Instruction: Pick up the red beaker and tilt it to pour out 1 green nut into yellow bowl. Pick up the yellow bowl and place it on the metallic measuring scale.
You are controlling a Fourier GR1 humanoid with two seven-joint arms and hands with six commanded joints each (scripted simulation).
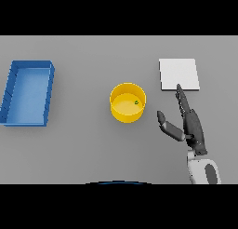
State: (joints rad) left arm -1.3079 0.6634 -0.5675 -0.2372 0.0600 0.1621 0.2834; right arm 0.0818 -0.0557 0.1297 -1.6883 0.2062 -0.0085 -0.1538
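On my feed the round yellow bowl (127, 103) sits near the middle of the grey surface (93, 149) with a single small green nut (136, 102) lying inside it toward its right side. The rectangular blue tray (29, 93) at far left shows nothing in it, and the flat pale metallic measuring scale (179, 74) lies up and right of the bowl, apart from it. I see the right robot hand (190, 123) just right of the bowl, released, fingers straight with their tips at the scale's lower edge and thumb spread toward the bowl, grasping nothing.
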